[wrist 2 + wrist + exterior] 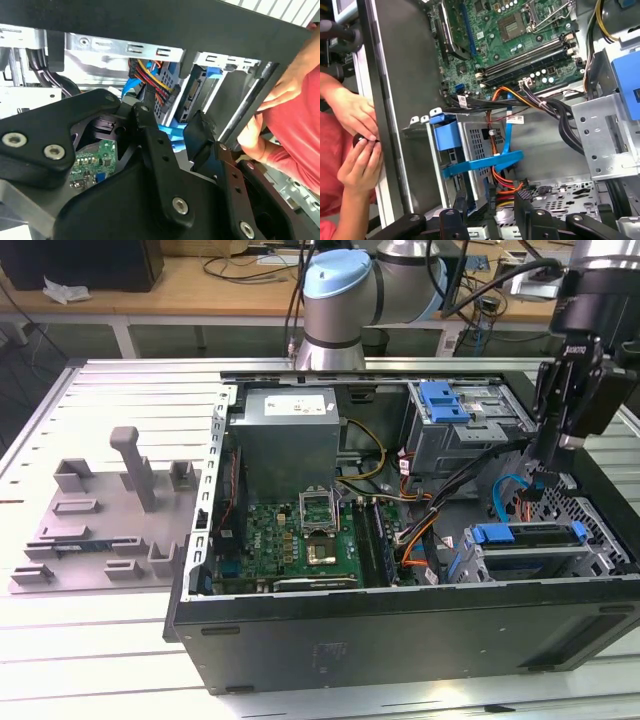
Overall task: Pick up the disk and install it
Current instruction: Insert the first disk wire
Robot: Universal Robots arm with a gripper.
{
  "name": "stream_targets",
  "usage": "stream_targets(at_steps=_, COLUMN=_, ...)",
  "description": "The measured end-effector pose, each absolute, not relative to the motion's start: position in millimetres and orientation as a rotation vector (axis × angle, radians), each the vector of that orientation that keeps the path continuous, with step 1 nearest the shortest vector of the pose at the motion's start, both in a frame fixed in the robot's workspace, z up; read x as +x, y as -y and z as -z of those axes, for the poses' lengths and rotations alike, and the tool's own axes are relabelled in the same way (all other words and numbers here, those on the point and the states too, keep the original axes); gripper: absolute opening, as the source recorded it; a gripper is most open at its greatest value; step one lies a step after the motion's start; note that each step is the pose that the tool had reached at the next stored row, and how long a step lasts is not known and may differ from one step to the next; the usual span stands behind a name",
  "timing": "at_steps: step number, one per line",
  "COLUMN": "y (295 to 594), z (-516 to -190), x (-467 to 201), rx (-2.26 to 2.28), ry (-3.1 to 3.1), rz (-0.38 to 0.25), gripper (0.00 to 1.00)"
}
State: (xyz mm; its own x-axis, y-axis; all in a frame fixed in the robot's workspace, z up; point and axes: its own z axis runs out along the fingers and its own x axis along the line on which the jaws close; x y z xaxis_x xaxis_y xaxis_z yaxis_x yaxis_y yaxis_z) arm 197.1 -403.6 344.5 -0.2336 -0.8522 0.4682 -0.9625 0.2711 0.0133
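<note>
An open computer case (400,640) lies on the slatted bench (100,660), with a grey fixture plate (110,520) at its 9 o'clock in the exterior view. Inside, the motherboard (300,535) sits at 6 o'clock from the grey power supply (290,435). Orange and black cables (420,530) run across toward the drive cage (540,565). A person (350,115) in red is near the case wall. The disk (530,537), a flat slab with blue carrier ends, sits in that cage at the motherboard's 3 o'clock. The hand (545,468) hangs just above it, released, its fingers spread around nothing, with cables crowding below.
</note>
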Motion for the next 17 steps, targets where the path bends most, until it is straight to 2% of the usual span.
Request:
stream_targets(at_steps=5, y=400.8, z=-338.5, x=198.2, rx=1.645, ry=2.164, rz=-0.393, gripper=0.49)
stream_targets(at_steps=7, y=399.3, z=-337.5, x=198.6, rx=1.645, ry=2.164, rz=-0.393, gripper=0.35)
stream_targets(at_steps=17, y=400.2, z=-338.4, x=199.0, rx=1.644, ry=2.163, rz=-0.394, gripper=0.35)
